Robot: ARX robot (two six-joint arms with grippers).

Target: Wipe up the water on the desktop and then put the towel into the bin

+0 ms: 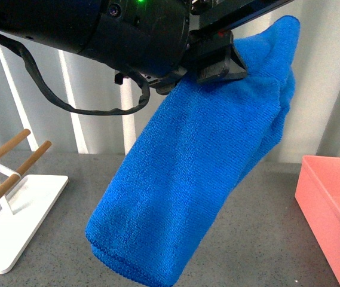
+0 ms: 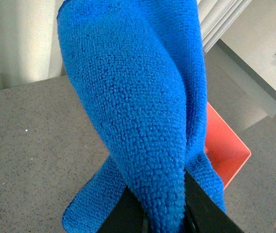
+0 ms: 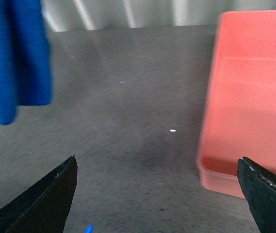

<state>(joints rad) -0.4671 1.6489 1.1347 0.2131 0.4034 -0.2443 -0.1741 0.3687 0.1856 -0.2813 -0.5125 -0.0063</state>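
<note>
Above the bench: blue towel hanging, clamped in left tool.
Right tool: fingers spread wide, empty.
Right side: pink bin.

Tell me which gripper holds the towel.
The left gripper: it is shut on the towel, which hangs in the air. The right gripper is open and empty.

Bin cut by right edge; rack cut by left edge; towel hides tips of left fingers.
</note>
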